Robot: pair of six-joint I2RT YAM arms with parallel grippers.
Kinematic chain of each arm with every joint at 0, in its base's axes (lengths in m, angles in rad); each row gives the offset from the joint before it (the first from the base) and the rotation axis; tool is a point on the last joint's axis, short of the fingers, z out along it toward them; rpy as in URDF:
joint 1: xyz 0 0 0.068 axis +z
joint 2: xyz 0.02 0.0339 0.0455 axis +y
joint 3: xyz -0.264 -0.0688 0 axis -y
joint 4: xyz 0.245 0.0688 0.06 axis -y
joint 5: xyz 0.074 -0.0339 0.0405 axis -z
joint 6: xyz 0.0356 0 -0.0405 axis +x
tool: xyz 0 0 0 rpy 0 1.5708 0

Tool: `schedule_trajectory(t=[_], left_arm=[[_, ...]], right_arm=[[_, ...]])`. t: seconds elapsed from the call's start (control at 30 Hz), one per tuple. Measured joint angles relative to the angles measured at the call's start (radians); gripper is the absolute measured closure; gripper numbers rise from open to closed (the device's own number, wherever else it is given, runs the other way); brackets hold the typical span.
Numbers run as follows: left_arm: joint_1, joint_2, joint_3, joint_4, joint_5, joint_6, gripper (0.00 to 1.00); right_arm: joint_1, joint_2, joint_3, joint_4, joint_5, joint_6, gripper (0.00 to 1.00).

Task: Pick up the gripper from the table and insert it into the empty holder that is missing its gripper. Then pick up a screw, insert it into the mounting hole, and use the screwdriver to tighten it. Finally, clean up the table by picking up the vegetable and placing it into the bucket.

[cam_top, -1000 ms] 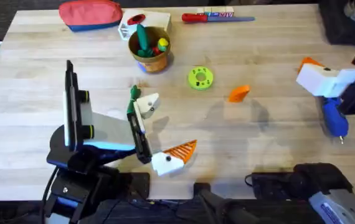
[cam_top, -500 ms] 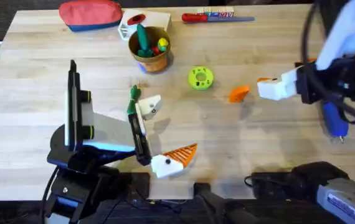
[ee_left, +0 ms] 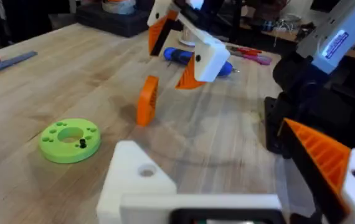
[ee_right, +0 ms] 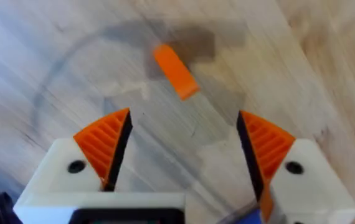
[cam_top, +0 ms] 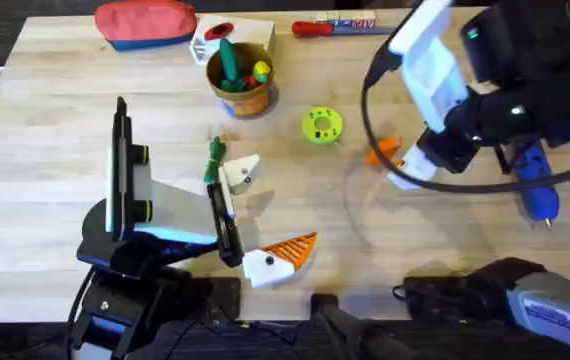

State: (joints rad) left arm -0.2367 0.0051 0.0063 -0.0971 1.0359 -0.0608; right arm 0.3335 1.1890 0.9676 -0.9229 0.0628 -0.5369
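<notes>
- Hovering, the right gripper [ee_right: 184, 155] had its jaws wide apart, the orange gripper [ee_right: 175, 71] just ahead, long axis slanted across the gap.
- Left gripper's [ee_left: 240, 180] jaws: apart, farther away.

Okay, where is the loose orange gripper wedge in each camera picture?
Overhead: the gripper lies on the table right of the green disc, at the right gripper's edge.
Left wrist: the gripper stands beyond the green disc.
Right wrist: it lies ahead between the open fingers.
</notes>
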Motion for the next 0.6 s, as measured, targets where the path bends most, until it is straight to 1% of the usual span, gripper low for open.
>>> schedule_trajectory(t=[0.1,0.23,0.37,0.6], left_arm=[[0.0,0.0,0.0,0.0,0.0,0.0,0.009],[0.0,0.0,0.0,0.005,0.0,0.0,0.009],[0.0,0.0,0.0,0.035,-0.003,0.0,0.009],[0.0,0.0,0.0,0.029,-0.004,0.0,0.009]], right_arm=[[0.027,0.052,0.0,0.009,0.0,-0.081,0.01],[0.051,0.091,0.0,0.047,0.0,-0.131,0.011],[0.054,0.113,0.0,0.067,0.0,-0.167,0.01],[0.054,0.177,0.0,0.1,0.0,-0.23,0.015]])
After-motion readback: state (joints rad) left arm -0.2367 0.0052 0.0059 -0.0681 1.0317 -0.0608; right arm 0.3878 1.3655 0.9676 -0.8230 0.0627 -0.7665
